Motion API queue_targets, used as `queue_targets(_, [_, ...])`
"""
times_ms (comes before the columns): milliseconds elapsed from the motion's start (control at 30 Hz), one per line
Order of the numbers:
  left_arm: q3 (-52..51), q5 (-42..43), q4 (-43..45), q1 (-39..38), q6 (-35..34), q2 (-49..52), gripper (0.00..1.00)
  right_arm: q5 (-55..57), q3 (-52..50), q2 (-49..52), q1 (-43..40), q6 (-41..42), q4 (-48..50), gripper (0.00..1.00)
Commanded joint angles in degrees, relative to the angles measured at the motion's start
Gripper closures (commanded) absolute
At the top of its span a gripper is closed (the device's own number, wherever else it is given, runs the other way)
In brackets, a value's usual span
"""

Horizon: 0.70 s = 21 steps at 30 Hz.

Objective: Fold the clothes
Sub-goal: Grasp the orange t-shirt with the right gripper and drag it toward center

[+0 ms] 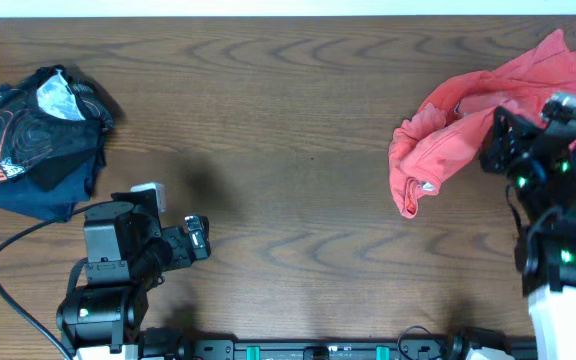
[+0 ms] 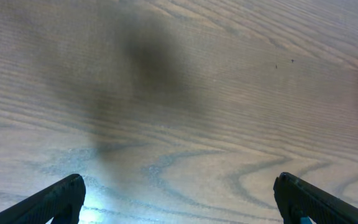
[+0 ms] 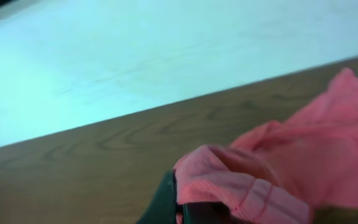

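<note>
Coral-red cotton T-shirt (image 1: 468, 110), one in number, lies crumpled in a heap at the far right of the single brown wood-grain table (image 1: 288, 90), with one fold trailing toward the near side. A small pale tag (image 1: 427, 186) on that fold is too small to read. One dark navy swirl-printed garment (image 1: 28, 140) sits bunched at the far left, well apart from the shirt; its small red-and-white patch (image 1: 1, 172) carries writing too small to read. Of the two grippers, the right gripper (image 1: 503, 140) sits over the shirt's right part, its jaws closed on a fold of the coral cloth, as the right wrist view shows. The left gripper (image 1: 196, 242) hangs at the near left over bare wood, jaws spread wide, holding nothing.
</note>
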Motion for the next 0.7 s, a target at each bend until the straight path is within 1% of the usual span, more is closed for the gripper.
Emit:
queue_targets(0, [1.11, 0.37, -0.52, -0.24, -0.13, -0.02, 0.02, -4.37, 0.31, -5.29, 2.82, -2.56, -2.56, 0.99])
queue_targets(167, [1.11, 0.33, -1.14, -0.24, -0.11, -0.02, 0.02, -4.42, 0.44, -14.14, 4.24, -2.54, -4.2, 0.99])
queue_targets(367, [1.11, 0.33, -1.07, -0.24, -0.11, -0.02, 0.02, -0.28, 1.77, -24.26, 4.24, -2.56, -4.07, 0.99])
queue_targets(533, [1.11, 0.33, -1.09, -0.24, -0.11, -0.02, 0.02, -0.07, 3.17, -27.56, 4.24, -3.89, -4.66, 0.99])
queue_targets(667, [1.11, 0.33, -1.09, -0.24, -0.11, -0.02, 0.02, -0.09, 3.74, -27.67, 4.24, -3.87, -8.28, 0.99])
